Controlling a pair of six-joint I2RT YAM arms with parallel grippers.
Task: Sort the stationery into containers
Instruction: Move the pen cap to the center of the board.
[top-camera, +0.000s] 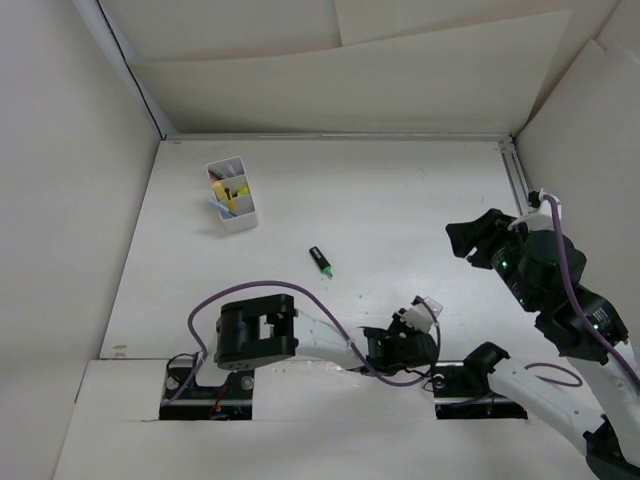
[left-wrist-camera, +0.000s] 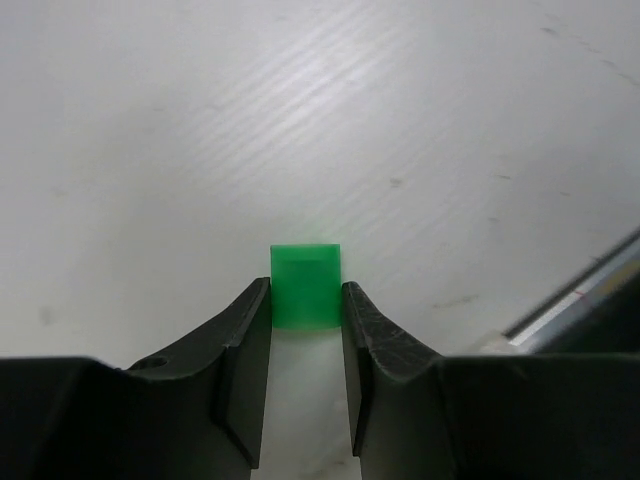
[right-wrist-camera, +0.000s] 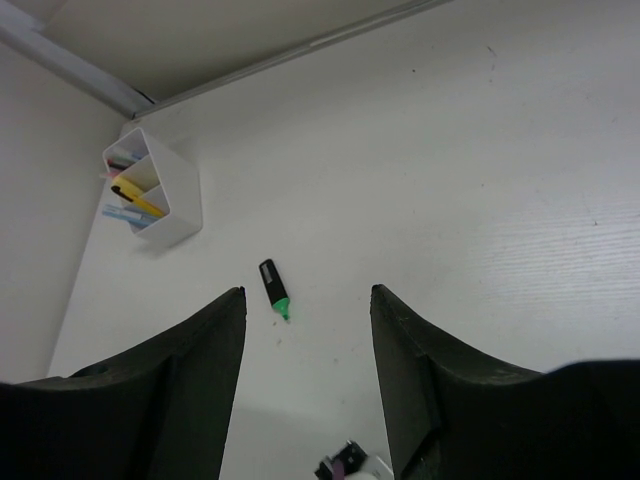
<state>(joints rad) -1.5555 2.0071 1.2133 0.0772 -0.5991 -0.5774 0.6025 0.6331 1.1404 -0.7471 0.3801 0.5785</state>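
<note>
Left gripper (left-wrist-camera: 306, 295) narrow, pinching green piece (left-wrist-camera: 305, 268) on both sides, likely for carrying to white box (top-camera: 233, 196) far left. Right gripper (right-wrist-camera: 308, 292) wide, empty, raised at right, out of way.

Overhead view: white table (top-camera: 400, 200) enclosed by white walls. Small white box (top-camera: 240, 221) at far left, three compartments, holding yellow pieces and what looks like blue pen; contents too small to sort out. Green highlighter (top-camera: 321, 261) with black end lies alone mid-table, well apart from box. Left arm folded low along near edge, left hand (top-camera: 402, 338) close to table. Right arm raised at right, right hand (top-camera: 472, 238) with fingers spread, pointing left.
</note>
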